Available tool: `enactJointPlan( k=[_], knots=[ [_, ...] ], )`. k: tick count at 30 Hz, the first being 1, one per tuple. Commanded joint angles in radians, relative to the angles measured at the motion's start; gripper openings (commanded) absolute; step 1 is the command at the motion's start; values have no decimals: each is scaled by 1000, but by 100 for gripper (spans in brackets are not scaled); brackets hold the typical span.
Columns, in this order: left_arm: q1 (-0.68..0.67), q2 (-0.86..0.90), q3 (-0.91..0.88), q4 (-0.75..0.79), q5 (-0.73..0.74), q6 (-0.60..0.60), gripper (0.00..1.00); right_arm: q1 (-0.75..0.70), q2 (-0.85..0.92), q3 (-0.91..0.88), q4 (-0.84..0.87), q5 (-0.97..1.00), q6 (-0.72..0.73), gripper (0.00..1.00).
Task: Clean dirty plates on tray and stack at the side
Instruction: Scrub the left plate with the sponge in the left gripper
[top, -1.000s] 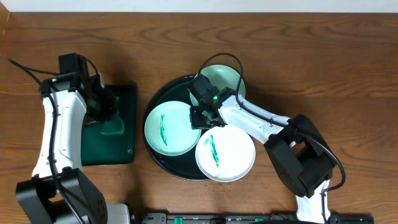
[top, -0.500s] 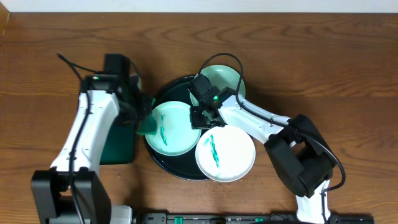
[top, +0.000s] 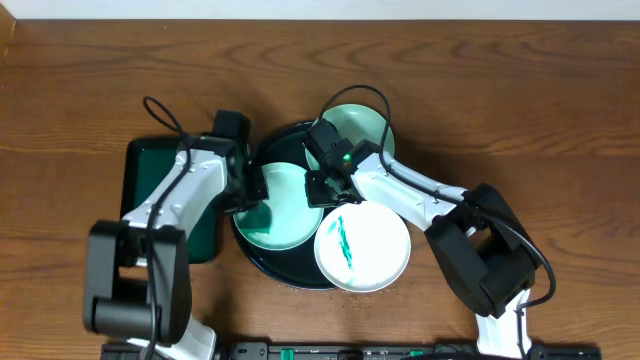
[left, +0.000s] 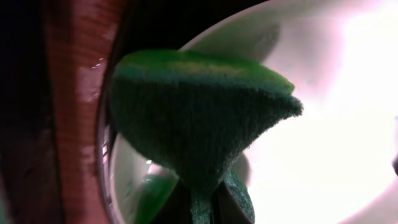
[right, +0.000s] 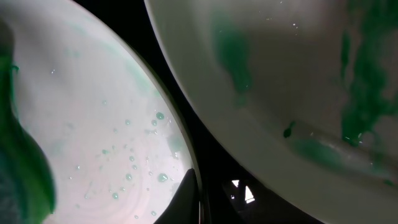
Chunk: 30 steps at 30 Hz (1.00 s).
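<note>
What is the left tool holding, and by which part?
The left tool holds the green sponge, pinched by its narrow end; the broad end spreads free.

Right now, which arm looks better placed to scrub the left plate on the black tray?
Probably the left. The left gripper holds the green sponge right over that plate. The right gripper sits at the plate's other rim and carries no sponge.

No text can be read in any view. The dirty plates (top: 375, 250), the tray (top: 285, 145), the green sponge (left: 199, 118) and the bench (top: 520, 90) carry no readable print. The dark rail (top: 300, 352) along the overhead view's lower edge shows small pale marks, possibly lettering, too small to make out.
</note>
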Motion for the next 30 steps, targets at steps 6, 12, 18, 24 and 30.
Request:
enactJointPlan(
  k=[6, 12, 18, 24, 30],
  knots=[
    [-26, 89, -13, 16, 354, 205, 7, -3, 22, 14, 2, -21, -11, 1],
    [-25, 89, -13, 58, 424, 269, 7, -3, 22, 15, 3, -21, -11, 1],
    [-7, 89, -3, 21, -132, -11, 7, -3, 22, 14, 2, -21, -11, 1],
    [-6, 89, 74, -114, -418, -80, 7, -3, 22, 15, 4, -21, -11, 1],
    [-10, 89, 84, -72, -130, 54, 7, -3, 22, 14, 3, -20, -11, 1]
  ],
)
